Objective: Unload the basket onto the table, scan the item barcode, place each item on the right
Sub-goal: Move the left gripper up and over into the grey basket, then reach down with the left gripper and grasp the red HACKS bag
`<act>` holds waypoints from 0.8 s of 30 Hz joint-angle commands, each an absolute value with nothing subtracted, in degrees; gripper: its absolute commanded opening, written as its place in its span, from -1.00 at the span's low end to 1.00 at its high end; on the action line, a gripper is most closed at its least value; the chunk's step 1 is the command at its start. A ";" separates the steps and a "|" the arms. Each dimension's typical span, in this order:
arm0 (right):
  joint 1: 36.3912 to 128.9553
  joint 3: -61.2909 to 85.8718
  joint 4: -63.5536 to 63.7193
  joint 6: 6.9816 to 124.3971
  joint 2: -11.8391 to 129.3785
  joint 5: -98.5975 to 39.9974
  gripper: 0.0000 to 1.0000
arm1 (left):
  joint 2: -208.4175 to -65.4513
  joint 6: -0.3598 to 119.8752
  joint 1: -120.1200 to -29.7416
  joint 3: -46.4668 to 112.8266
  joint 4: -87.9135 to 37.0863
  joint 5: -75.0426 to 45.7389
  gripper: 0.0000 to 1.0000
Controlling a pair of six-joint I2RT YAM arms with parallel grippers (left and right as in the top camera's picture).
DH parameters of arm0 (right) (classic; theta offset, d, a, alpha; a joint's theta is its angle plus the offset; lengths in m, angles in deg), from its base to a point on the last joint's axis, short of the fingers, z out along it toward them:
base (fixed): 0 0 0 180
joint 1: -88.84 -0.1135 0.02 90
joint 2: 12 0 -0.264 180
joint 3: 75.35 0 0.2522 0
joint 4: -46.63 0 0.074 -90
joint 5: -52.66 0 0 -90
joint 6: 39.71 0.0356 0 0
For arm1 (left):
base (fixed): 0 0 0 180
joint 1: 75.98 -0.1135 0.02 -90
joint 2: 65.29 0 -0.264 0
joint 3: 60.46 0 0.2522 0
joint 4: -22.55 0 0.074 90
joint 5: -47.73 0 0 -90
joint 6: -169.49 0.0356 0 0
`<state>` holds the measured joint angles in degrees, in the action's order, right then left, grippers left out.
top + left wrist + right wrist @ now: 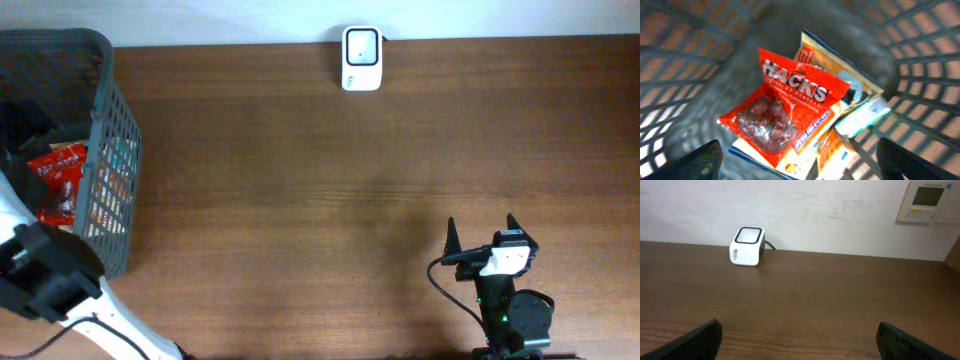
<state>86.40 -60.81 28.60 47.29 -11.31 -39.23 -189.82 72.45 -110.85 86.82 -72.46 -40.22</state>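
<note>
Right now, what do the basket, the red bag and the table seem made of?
Basket: grey matte plastic, judging by its moulded lattice walls. Red bag: thin glossy plastic film; it crinkles and catches glare. Table: brown wood or wood-look laminate; streaky grain, faint sheen, hard to tell which.

**Arm hardware: appearance only**

Left arm (122, 326): white tubular link joined to a blocky black housing (45, 272).
Left hand (800, 162): the left-hand fingers (697, 162) are matte black. Only their tips show in the wrist view.
Right arm (518, 316): rounded black joint body with a small green light (505, 320). A white block (505, 261) sits above it, and a black cable (437, 276) loops at one side.
Right hand (481, 232): the right-hand fingers (451, 238) are two black blades that taper to points.
</note>
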 commanded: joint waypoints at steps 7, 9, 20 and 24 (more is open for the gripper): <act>86.66 -61.27 28.35 47.74 -11.64 -39.50 0.97 | -196.27 77.04 -109.06 87.28 -70.93 -39.22 0.47; 86.66 -61.27 28.35 47.74 -11.64 -39.50 0.97 | -197.75 77.06 -108.73 87.28 -71.39 -39.26 0.44; 86.66 -61.27 28.38 47.74 -11.64 -39.50 0.97 | -201.29 77.84 -107.46 87.21 -73.01 -42.48 0.54; 86.66 -61.27 28.35 47.74 -11.64 -39.50 0.97 | -201.31 77.84 -107.46 86.93 -74.23 -42.50 0.72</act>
<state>86.40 -60.81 28.60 47.31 -11.31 -39.23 -200.05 76.99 -107.57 86.71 -73.29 -41.65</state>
